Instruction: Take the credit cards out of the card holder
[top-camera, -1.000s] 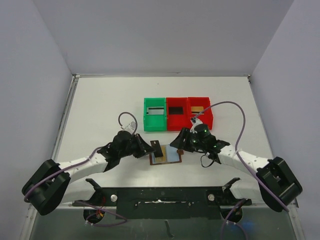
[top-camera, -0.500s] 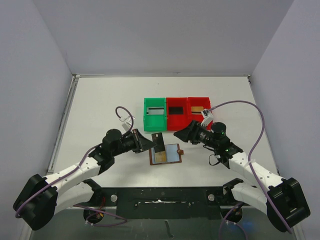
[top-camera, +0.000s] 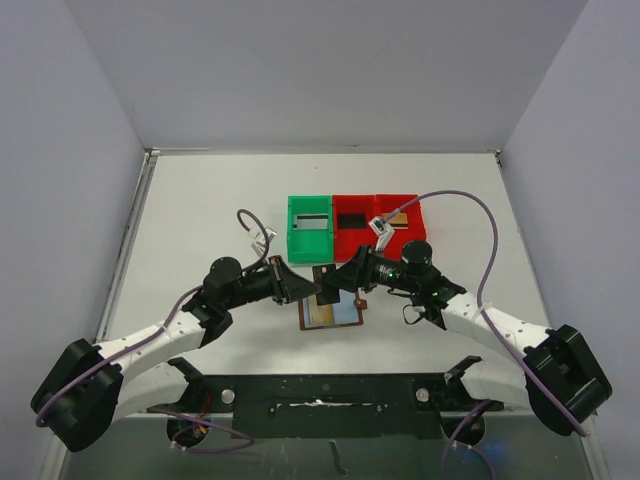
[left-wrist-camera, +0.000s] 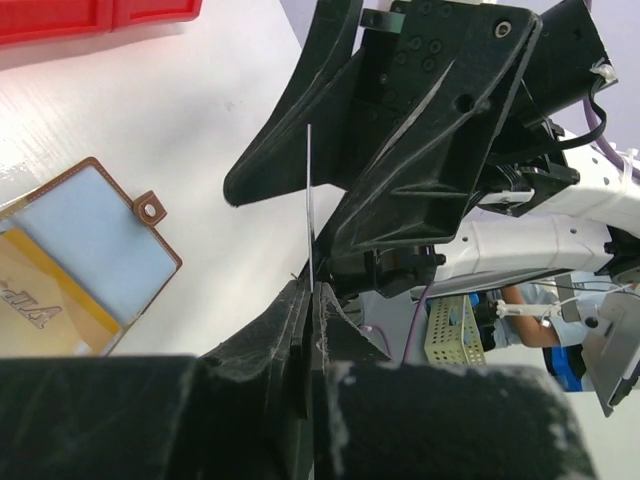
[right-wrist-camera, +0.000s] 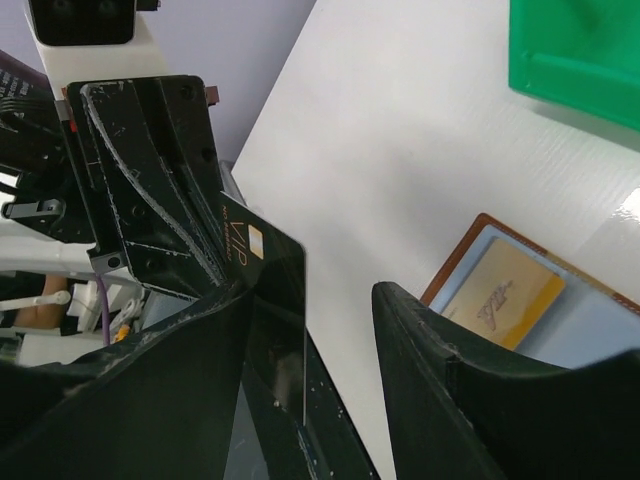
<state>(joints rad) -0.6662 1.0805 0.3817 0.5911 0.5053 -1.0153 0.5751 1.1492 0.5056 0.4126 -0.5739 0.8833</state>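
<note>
The card holder (top-camera: 334, 311) lies open on the table, brown-edged with pale blue pockets (left-wrist-camera: 95, 235), and a gold credit card (right-wrist-camera: 506, 294) sits in one pocket. Just above it, my left gripper (top-camera: 303, 288) is shut on a dark credit card (top-camera: 326, 279), seen edge-on in the left wrist view (left-wrist-camera: 310, 205). My right gripper (top-camera: 342, 279) faces it from the right and stands open. Its fingers (right-wrist-camera: 440, 370) straddle the black "VIP" card (right-wrist-camera: 268, 290), which lies against one finger with a gap to the other.
Three bins stand in a row behind the holder: a green bin (top-camera: 309, 228), a red bin (top-camera: 354, 226) and another red bin (top-camera: 402, 222), each with a card inside. The arms' base rail (top-camera: 330, 390) runs along the near edge.
The right gripper pulled back to the right, then came in left until its fingers straddle the card. The left gripper has lifted the dark card off the holder and kept it.
</note>
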